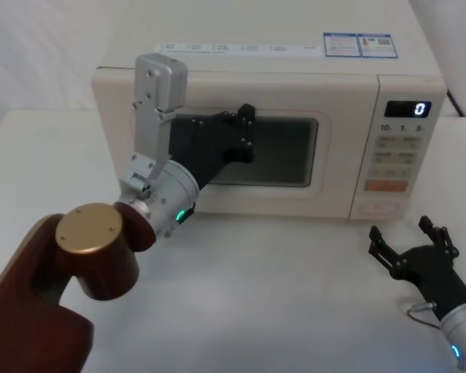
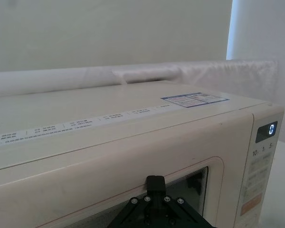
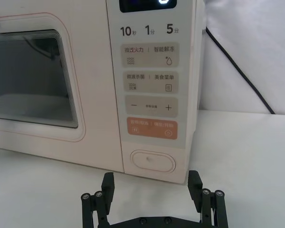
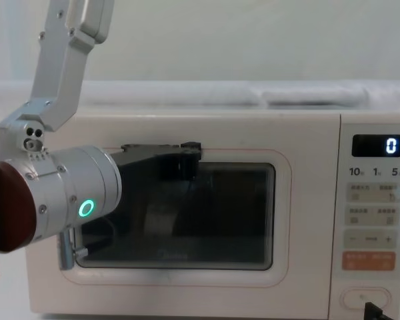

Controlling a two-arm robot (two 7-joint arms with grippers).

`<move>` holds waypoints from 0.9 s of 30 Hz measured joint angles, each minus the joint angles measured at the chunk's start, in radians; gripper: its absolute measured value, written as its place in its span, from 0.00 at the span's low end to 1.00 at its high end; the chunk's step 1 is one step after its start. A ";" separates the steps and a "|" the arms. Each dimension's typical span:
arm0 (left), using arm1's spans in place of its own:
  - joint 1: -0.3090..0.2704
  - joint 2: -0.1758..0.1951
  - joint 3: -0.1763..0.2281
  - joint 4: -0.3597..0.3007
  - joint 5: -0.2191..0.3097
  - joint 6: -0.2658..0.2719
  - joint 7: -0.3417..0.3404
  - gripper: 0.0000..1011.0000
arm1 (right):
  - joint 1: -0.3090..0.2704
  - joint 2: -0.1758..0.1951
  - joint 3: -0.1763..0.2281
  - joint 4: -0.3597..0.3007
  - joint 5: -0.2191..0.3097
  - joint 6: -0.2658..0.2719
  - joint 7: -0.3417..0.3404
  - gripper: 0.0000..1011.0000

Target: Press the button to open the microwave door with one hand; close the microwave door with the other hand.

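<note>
Microwave door (image 1: pixel 241 159) is shut, flush with the oven body, cream with a dark mesh window, facing the robot across the white table (image 1: pixel 279 295). Left gripper (image 1: pixel 245 132) is raised in front of the door window, fingertips at or right against the upper part of the glass; can't confirm actual contact. Its fingers are closed, nothing visibly held. In the chest view the left gripper (image 4: pixel 180 155) sits against the window's upper left area, silver wrist with green ring (image 4: pixel 87 209) near the door's left edge. In the left wrist view the gripper tip (image 2: pixel 155 183) points at the door just above the window.

Button (image 1: pixel 382 208) is at the bottom of the control panel (image 1: pixel 396 155), right of the door, below the orange key (image 1: pixel 386 186). Display reads 0.

Right gripper (image 1: pixel 413 237) is low on the table, near side, just in front of and slightly right of the button, apart from it. Fingers are spread wide, holding nothing. In the right wrist view the button (image 3: pixel 153 161) is straight ahead, between the spread fingers (image 3: pixel 108 184), not touched.
</note>
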 joint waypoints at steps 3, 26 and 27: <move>0.000 -0.003 -0.004 0.004 0.000 -0.004 -0.002 0.00 | 0.000 0.000 0.000 0.000 0.000 0.000 0.000 0.99; 0.179 0.048 -0.057 -0.135 -0.007 -0.055 0.014 0.00 | 0.000 0.000 0.000 0.000 0.000 0.000 0.000 0.99; 0.198 0.053 -0.063 -0.149 -0.006 -0.058 0.016 0.00 | 0.000 0.000 0.000 0.000 0.000 0.000 0.000 0.99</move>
